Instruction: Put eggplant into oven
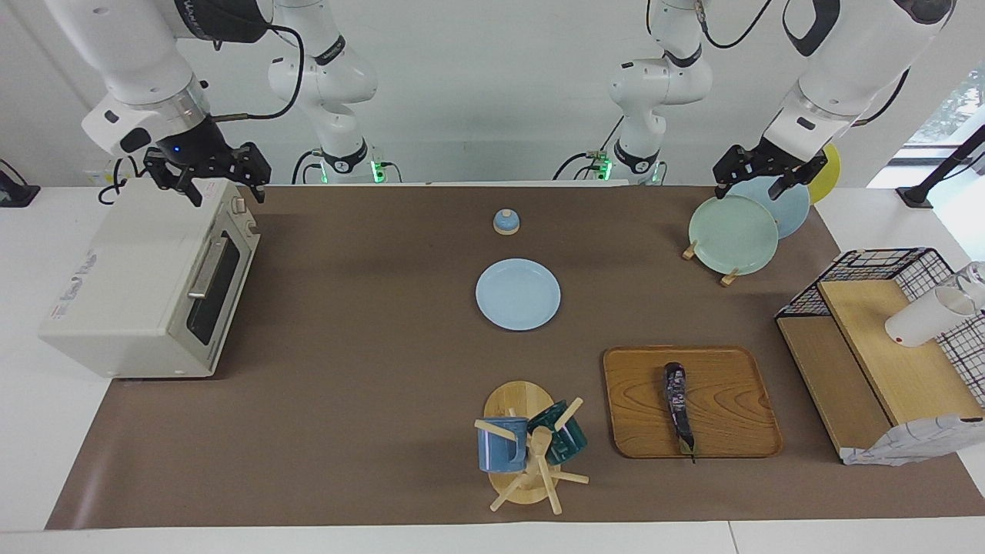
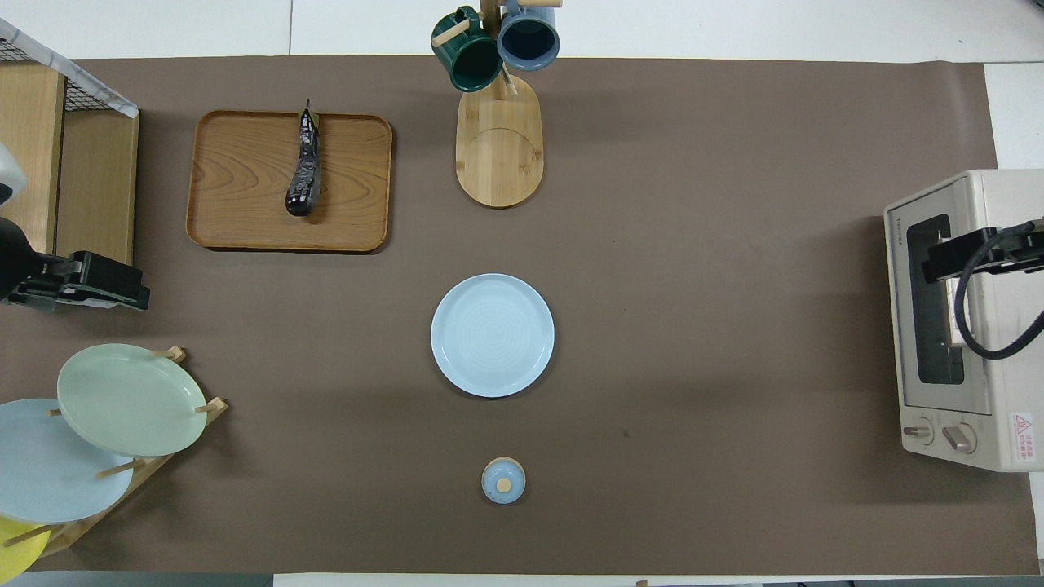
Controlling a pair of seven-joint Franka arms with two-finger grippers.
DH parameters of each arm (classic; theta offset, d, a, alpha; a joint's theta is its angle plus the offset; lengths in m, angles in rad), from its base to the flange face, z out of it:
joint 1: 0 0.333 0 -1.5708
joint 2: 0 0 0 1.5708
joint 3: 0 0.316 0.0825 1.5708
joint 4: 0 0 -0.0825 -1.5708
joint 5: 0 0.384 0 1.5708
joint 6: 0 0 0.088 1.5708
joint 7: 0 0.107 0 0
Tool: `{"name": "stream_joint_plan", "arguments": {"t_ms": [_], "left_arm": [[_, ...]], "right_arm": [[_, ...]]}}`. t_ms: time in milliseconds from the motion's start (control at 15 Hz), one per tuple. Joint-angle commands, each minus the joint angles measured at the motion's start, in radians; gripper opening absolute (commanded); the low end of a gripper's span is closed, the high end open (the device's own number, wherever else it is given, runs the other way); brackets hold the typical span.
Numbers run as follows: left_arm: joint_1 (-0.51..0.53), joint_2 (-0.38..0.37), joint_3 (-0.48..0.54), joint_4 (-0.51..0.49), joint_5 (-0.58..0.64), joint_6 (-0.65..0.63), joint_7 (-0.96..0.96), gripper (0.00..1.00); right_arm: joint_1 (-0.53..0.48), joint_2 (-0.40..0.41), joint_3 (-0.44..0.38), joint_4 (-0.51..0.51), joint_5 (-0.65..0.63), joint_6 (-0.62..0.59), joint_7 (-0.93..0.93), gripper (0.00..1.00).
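The eggplant (image 1: 676, 400) (image 2: 303, 169), long and dark purple, lies on a wooden tray (image 1: 731, 408) (image 2: 236, 187) toward the left arm's end of the table, farther from the robots than the blue plate. The cream-white oven (image 1: 131, 285) (image 2: 987, 326) stands at the right arm's end with its glass door closed. My right gripper (image 1: 225, 192) (image 2: 938, 265) hangs open in front of the oven's door, higher than its top, holding nothing. My left gripper (image 1: 750, 188) (image 2: 134, 289) hangs open and empty over the table between the plate rack and the tray, well apart from the eggplant.
A blue plate (image 1: 517, 294) (image 2: 492, 334) lies mid-table, a small blue lid (image 1: 505, 221) nearer the robots. A mug tree (image 1: 531, 446) with two mugs stands beside the tray. A plate rack (image 1: 731, 235) and a wire shelf (image 1: 869, 346) with a white cup occupy the left arm's end.
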Motion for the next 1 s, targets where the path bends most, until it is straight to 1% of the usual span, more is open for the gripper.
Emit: {"name": "stream_joint_plan", "arguments": {"t_ms": [0,535,602,669,802,869,936], "left_arm": [[0.011,0.001,-0.011,0.002,0.022,0.006,0.003,1.0],[0.013,0.001,-0.009,0.002,0.021,0.006,0.003,1.0],[0.013,0.001,-0.009,0.002,0.021,0.006,0.003,1.0],[0.013,0.001,-0.011,0.002,0.021,0.006,0.003,1.0],[0.013,0.003,-0.011,0.002,0.021,0.01,0.003,1.0],[0.013,0.001,-0.011,0.002,0.021,0.009,0.002,1.0],[0.013,0.001,-0.009,0.002,0.021,0.009,0.002,1.0]], "right_arm": [[-0.007,-0.008,0.006,-0.001,0.02,-0.008,0.011,1.0],[-0.005,-0.018,0.006,-0.019,0.021,0.0,0.003,1.0],[-0.007,-0.019,0.006,-0.034,0.021,0.015,0.001,0.94],[-0.009,-0.027,0.006,-0.045,0.023,0.033,0.001,0.65],[-0.013,-0.03,0.006,-0.053,0.023,0.033,0.0,0.08],[-0.013,-0.031,0.005,-0.056,0.023,0.03,0.001,0.0],[-0.015,-0.036,0.005,-0.07,0.023,0.036,0.0,0.0]]}}
